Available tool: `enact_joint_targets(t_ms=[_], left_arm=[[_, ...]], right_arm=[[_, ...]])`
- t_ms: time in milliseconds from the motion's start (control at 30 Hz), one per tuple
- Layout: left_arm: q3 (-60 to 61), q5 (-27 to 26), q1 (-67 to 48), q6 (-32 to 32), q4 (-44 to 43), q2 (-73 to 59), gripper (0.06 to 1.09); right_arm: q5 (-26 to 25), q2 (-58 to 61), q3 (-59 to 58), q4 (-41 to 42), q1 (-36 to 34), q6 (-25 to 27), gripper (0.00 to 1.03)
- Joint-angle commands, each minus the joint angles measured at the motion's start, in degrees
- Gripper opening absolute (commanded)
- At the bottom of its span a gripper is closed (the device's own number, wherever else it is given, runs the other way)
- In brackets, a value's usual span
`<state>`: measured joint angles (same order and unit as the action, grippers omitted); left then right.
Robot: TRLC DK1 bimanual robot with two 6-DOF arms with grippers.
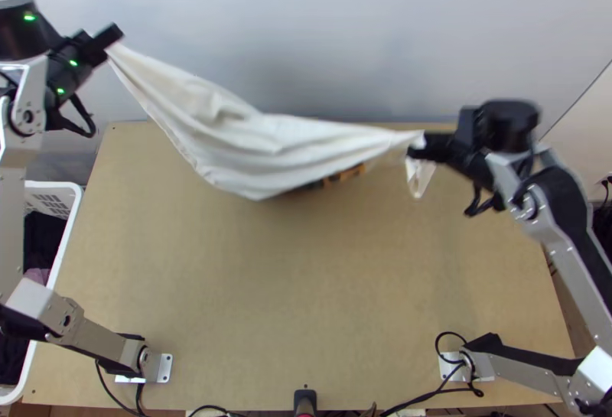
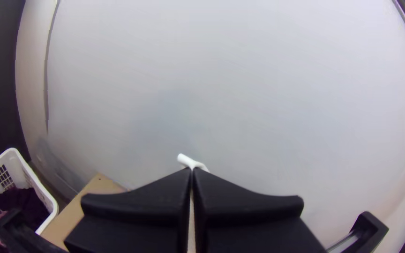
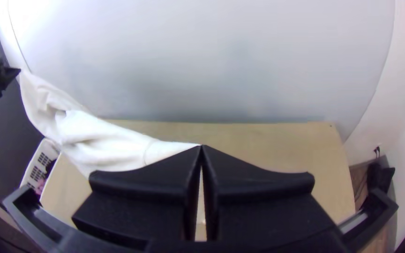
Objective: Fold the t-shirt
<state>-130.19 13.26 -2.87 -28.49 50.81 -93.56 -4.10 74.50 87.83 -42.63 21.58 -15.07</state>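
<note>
Still pre-fold, by the look of it: step in hand is stretching the shirt out in the air before laying it down. Right gripper (image 1: pixel 417 147), the nearer one, has its fingers pressed together on one end of the white t-shirt (image 1: pixel 252 149), a short flap hanging past the tips. Shirt runs slack and creased over the table's far part, up to the left gripper (image 1: pixel 115 40), fingers also closed, pinching the other end out past the far left corner. Next move probably wants both ends brought level, cloth pulled wide, then lowered flat; risk is it lands bunched. Surface: light wooden table (image 1: pixel 291 287), bare wood across the middle, something dark and orange (image 1: pixel 336 180) poking out by the hem, can't tell what. Room: white basket (image 1: pixel 57 186) with dark clothes beside the left edge, pale wall (image 1: pixel 321 27) behind
</note>
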Motion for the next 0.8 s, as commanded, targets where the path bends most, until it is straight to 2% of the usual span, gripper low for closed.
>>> enact_joint_targets(t_ms=[0, 133, 367, 500, 567, 633, 767], left_arm=[[-0.94, 2.92, 0.59, 0.8, -6.07, 3.73, 0.09], [0.46, 2.74, -1.34, 1.42, -3.78, 6.81, 0.09], [1.96, 1.95, -8.02, 1.42, 1.4, 11.64, 0.09], [11.45, -3.94, -9.25, -0.86, 7.03, 12.52, 0.09], [18.39, -7.19, -7.32, -2.45, 5.88, 12.44, 0.1], [25.16, -10.62, -5.39, -2.89, 0.35, 12.26, 0.1], [31.14, -10.97, -5.3, -3.15, -8.27, 8.48, 0.1]], right_arm=[[-0.12, 3.9, 17.64, -3.86, -3.57, -3.21, 0.03], [-0.12, 3.2, 21.24, -7.55, -3.13, -4.79, 0.03], [-0.12, -0.93, 19.66, -13.44, -1.72, -8.31, 0.03], [-0.12, -3.92, 12.28, -13.62, -0.75, -9.54, 0.03], [-0.12, -4.98, 7.0, -12.91, -0.49, -9.54, 0.03], [0.41, -5.77, 1.9, -11.24, -0.93, -9.54, 0.03], [3.48, -5.94, -3.9, -8.52, -3.21, -9.54, 0.03]])
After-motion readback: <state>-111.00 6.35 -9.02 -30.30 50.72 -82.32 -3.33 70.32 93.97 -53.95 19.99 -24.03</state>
